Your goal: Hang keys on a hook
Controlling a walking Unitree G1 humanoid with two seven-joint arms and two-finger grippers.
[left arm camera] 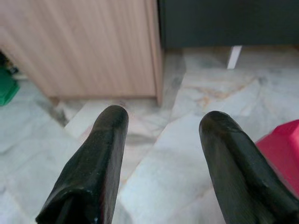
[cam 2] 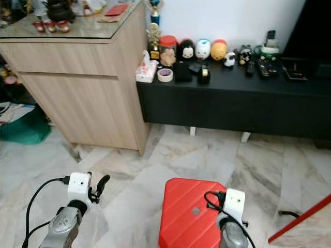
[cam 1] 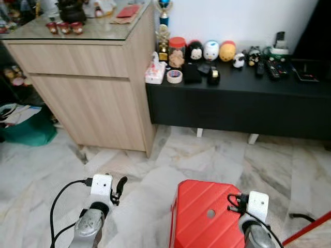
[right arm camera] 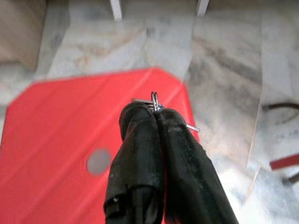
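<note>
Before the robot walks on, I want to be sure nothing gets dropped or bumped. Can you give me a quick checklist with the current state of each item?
1. Keys held: ok. The right gripper is shut on a key ring poking out at the tips.
2. Grip secure: cannot tell. Little metal shows past the fingers.
3. Left gripper free: ok. It is open with nothing between the fingers.
4. Hook located: not ok. None can be made out by the wooden cabinet or the black bench.
5. Path ahead: not ok. A red stool stands right below the right gripper.
</note>
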